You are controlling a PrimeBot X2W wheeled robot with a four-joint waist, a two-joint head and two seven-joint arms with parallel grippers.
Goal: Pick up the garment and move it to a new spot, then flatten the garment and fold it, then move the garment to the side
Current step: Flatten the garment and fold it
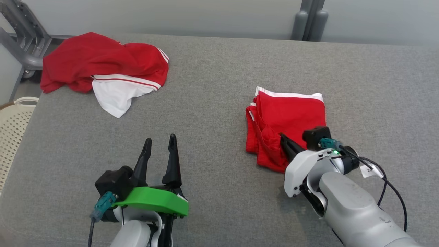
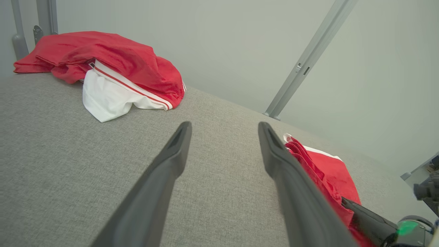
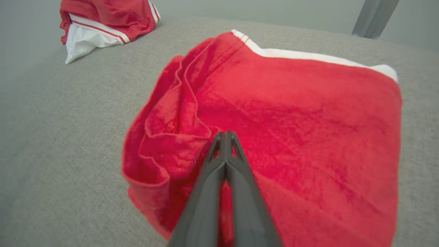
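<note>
Scanning from the left: a pale perforated basket (image 1: 13, 120) sits off the left edge of the desk (image 1: 219, 85), with a grey metal frame (image 1: 24, 41) behind it at the far-left corner. On the desk's grey fabric, far left, a crumpled red-and-white garment (image 1: 103, 68) lies in a heap, its white panel hanging toward me. My left pincer (image 1: 160, 138) hovers over bare fabric near the front, left of centre, with a green housing behind the fingers. Its jaws are spread wide with nothing between them, and it is well apart from both pieces of cloth. Right of centre lies the folded red garment (image 1: 291, 116), the task piece. It is a flat, roughly square stack with a white band along the far edge and layered edges showing on its left side. It sits well apart from the crumpled heap. My right pincer (image 1: 282, 136) comes in from the lower right with its jaws fully together. The tips rest on top of the garment's near part, just beside a raised fold. The right wrist view shows the fingertips meeting against the red cloth, but I can't tell whether any fabric is pinched between them. A black cable (image 1: 394, 192) with a white tag (image 1: 370, 170) loops off that wrist. Grey upright posts (image 1: 308, 20) stand behind the desk's far edge, toward the right.
</note>
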